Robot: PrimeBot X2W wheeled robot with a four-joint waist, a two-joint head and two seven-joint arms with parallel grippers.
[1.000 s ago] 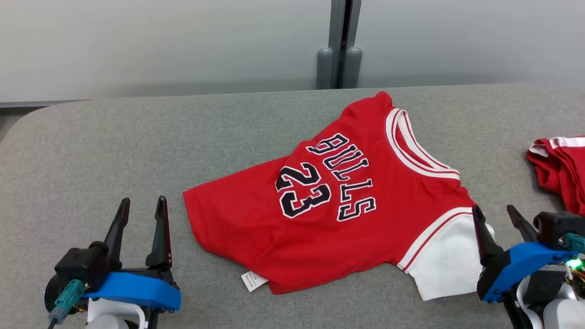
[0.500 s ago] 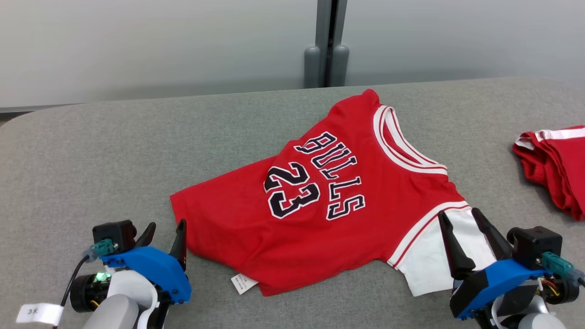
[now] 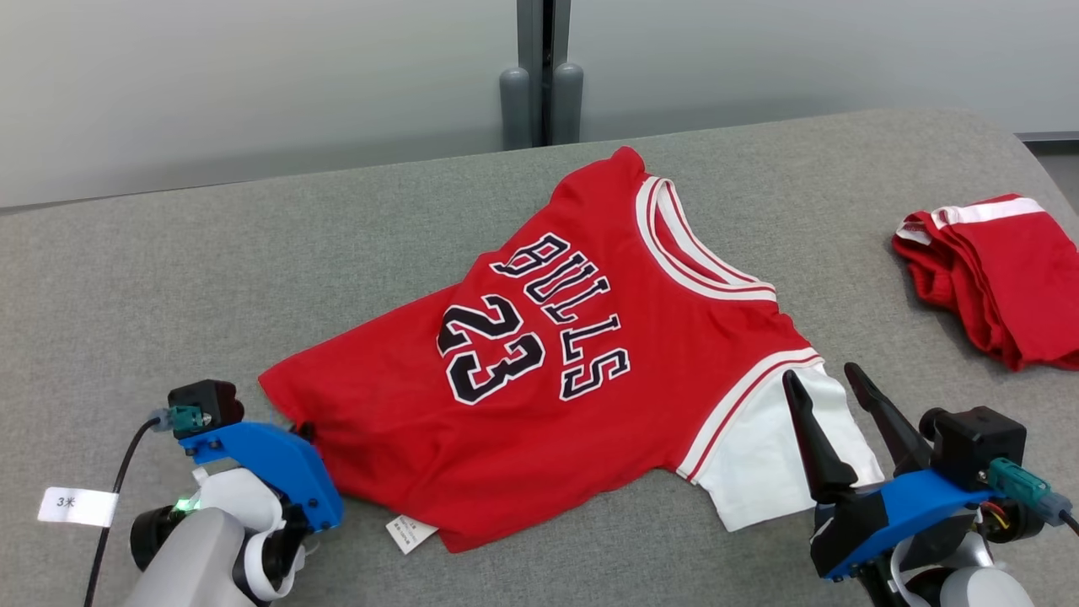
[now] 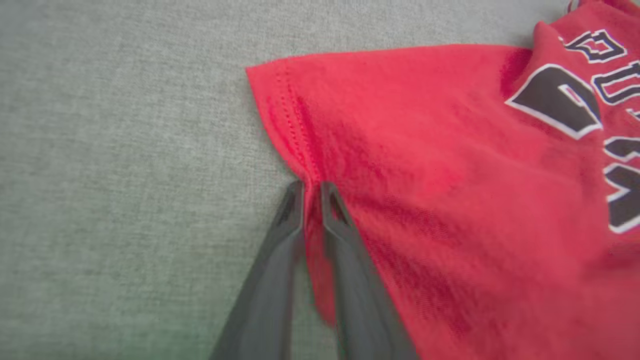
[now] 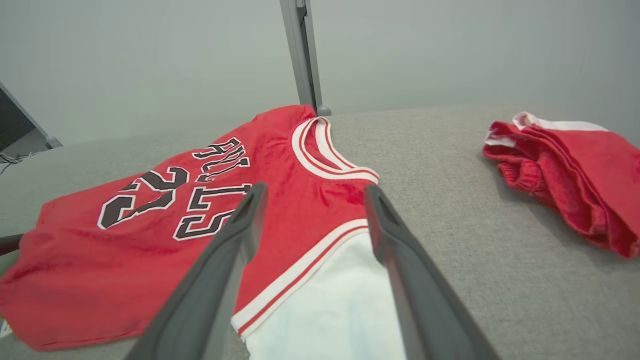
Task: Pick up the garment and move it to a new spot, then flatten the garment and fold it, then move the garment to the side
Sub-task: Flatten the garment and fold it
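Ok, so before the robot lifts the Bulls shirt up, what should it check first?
1. Hold of the left gripper on the Bulls jersey: ok, the red hem is pinched between its fingers.
2. Hold of the right gripper on the white sleeve: not ok, its jaws stand open.
3. Right fingers low enough to catch the sleeve: cannot tell.
4. The red shorts are apart from the jersey: ok, grey tabletop shows between them.
5. Jersey lying smooth: not ok, it is rumpled near the hem.
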